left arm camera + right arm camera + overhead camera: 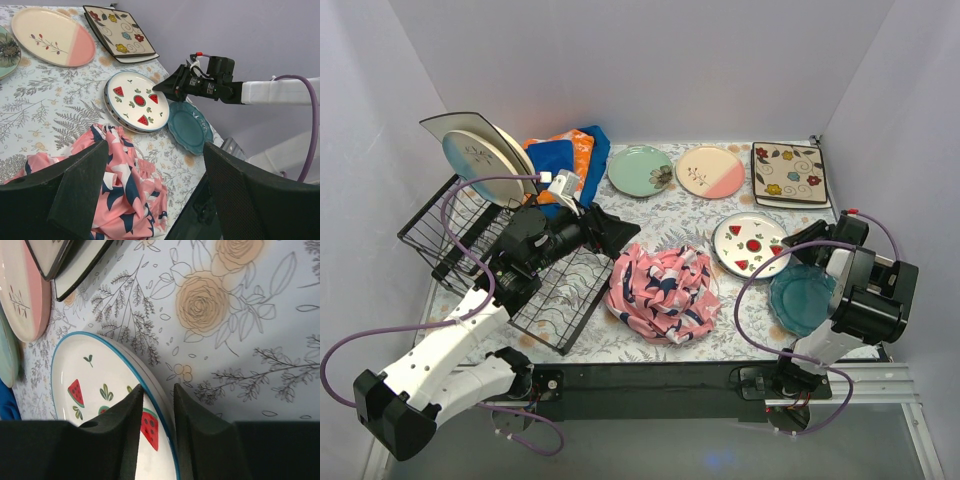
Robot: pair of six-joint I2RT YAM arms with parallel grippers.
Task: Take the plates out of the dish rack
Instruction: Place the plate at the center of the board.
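"Looking at the rack [565,295], what's left in it?"

"Three plates [485,155], upright and leaning together at its far-left end. Six more lie on the table [680,215]. Four are along the far edge, and the melon plate [750,243] and teal plate [800,300] are by the right edge."

"And the claws?"

"The left claw [156,150] gapes wide with nothing in it, over the rack's far-right corner, facing the pink cloth [660,290]. The right claw [157,387] has narrow jaws astride the melon plate's rim. I cannot tell from the wrist view whether they pinch it."

"What could go wrong?"

"If that claw pulls away while pinching, the melon plate drags with it. It lies against the teal one's rim, so the two would knock. On the left, taking the front plate may tip the ones leaning behind it."

"Anything in the way?"

"The rack's raised side, and the left arm's cable [444,212] looping beside the three plates. Folded cloths [570,155] sit just past the rack's far-right corner. The pink cloth fills the table's middle, so the next plate must land around it."
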